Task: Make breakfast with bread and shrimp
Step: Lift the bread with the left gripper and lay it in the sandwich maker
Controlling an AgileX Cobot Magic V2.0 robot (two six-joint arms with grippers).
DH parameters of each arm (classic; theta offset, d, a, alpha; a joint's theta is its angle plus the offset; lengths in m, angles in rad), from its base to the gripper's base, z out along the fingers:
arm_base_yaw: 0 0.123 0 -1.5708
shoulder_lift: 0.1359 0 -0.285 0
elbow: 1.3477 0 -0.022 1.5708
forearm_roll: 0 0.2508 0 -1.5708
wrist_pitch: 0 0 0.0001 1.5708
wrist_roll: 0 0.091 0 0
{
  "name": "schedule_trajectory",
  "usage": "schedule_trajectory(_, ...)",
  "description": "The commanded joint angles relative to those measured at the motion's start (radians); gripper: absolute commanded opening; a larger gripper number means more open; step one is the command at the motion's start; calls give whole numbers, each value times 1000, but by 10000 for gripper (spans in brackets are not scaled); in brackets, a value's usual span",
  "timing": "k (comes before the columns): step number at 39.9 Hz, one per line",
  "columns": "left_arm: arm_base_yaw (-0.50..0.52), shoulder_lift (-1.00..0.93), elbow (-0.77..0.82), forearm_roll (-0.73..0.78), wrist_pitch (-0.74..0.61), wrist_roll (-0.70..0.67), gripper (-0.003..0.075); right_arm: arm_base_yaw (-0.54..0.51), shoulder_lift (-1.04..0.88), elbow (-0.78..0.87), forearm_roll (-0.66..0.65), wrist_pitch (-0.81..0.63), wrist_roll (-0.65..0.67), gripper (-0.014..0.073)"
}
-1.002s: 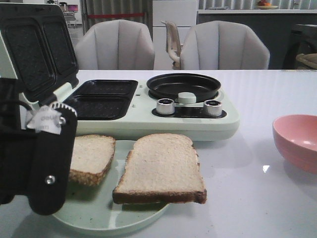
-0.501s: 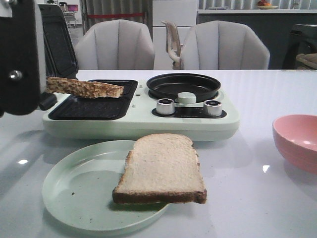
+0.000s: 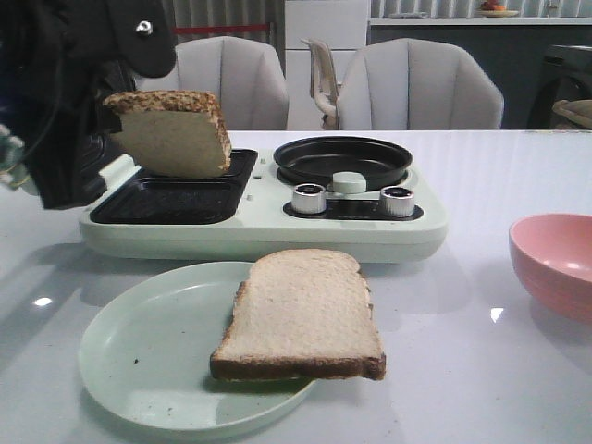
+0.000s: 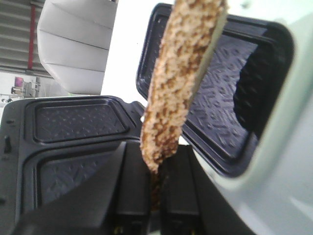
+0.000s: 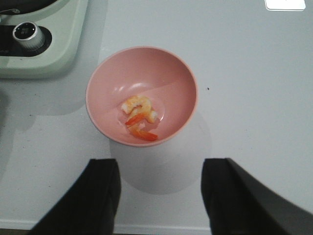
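Nearest in the front view, a square slice of pale sandwich bread with a dark brown crust (image 3: pixel 301 314) lies on a round pale green plate (image 3: pixel 139 361), overhanging the rim at about four o'clock. At three o'clock from it stands a pink bowl (image 3: pixel 555 264); the right wrist view shows the small curved pinkish-orange shrimp (image 5: pixel 138 116) inside, with the right gripper (image 5: pixel 160 196) above it, fingers spread and empty. Further back, over the pale green breakfast maker's (image 3: pixel 277 227) black grill wells, the left gripper (image 3: pixel 106 116) pinches a second slice of the same bread (image 3: pixel 171 134) by one edge, on its side. Bread is likely light, soft and crumbly: a gentle edge grip suits it. The shrimp looks slippery; best pinched across its middle.
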State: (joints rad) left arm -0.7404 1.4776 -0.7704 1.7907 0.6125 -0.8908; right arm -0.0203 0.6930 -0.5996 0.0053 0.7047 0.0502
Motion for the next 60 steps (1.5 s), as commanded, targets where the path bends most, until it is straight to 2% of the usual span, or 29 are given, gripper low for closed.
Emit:
schedule_trajectory(1, 58, 32, -122, 69, -16, 7, 101, -7, 3, -34, 0, -61, -8, 487)
schedule_trajectory(16, 210, 298, -497, 69, -179, 132, 101, -7, 3, -34, 0, -61, -8, 487)
schedule_trajectory(26, 278, 457, -694, 69, -182, 157, 101, -7, 3, -34, 0, -61, -8, 487)
schedule_trajectory(33, 306, 497, -710, 69, -221, 160, 102, -7, 3, -34, 0, -61, -8, 487)
schedule_trajectory(46, 308, 497, -611, 69, -255, 192, 104, -7, 3, -34, 0, -61, -8, 487)
schedule_trajectory(48, 308, 495, -590, 69, -255, 199, 125, -7, 3, -34, 0, -61, -8, 487)
schedule_trajectory(51, 308, 491, -570, 69, -241, 199, 202, -7, 3, -34, 0, -61, -8, 487)
schedule_trajectory(56, 306, 473, -536, 69, -227, 199, 400, -7, 3, -34, 0, -61, -8, 487)
schedule_trajectory(58, 300, 456, -520, 69, -226, 199, 441, -7, 3, -34, 0, -61, -8, 487)
schedule_trajectory(60, 296, 432, -498, 69, -234, 199, 445, -7, 3, -34, 0, -61, -8, 487)
